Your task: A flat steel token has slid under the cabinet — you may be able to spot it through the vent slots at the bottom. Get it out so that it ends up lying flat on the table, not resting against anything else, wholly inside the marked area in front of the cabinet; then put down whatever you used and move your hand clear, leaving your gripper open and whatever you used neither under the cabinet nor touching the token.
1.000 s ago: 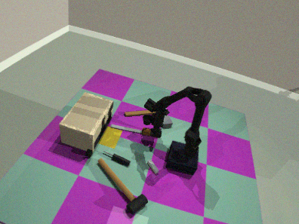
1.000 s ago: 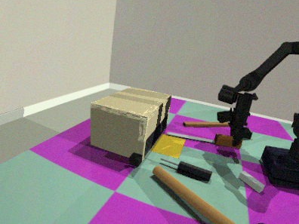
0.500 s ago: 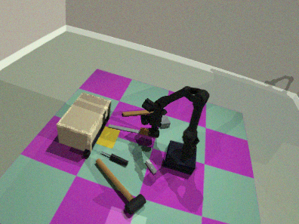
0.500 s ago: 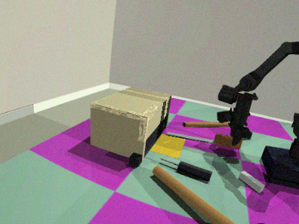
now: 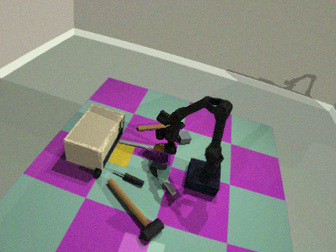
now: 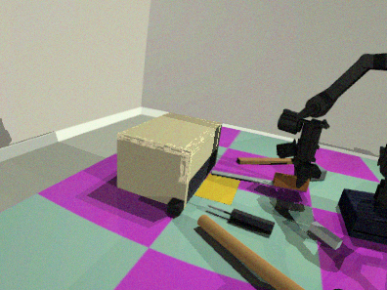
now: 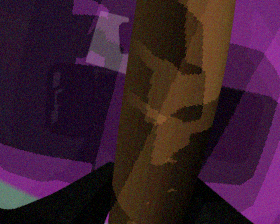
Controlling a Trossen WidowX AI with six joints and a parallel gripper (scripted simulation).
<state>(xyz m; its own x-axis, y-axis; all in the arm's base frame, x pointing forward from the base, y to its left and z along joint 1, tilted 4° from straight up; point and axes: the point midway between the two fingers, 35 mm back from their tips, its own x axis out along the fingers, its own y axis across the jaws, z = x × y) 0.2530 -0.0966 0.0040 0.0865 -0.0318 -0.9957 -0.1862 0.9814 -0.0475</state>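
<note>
The tool (image 5: 169, 148) (image 6: 302, 178) (image 7: 150, 177) pinches a brown handle (image 5: 159, 148) (image 6: 287, 182) (image 7: 170, 110); its rod (image 5: 137, 144) (image 6: 239, 177) extends left toward the cabinet (image 5: 85, 139) (image 6: 151, 167), along the far side of the yellow area (image 5: 121, 155) (image 6: 218, 189). The token's position cannot be made out.

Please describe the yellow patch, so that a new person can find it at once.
Find the cream cabinet on the checkered table. Beside its dark vented side lies the yellow patch. It alone is yellow; neighbouring squares are magenta or green.

workshop-like room, hammer (image 5: 131, 204) (image 6: 249, 253), screwdriver (image 5: 132, 179) (image 6: 251, 222), bare walls (image 5: 204, 29) (image 6: 264, 48)
</note>
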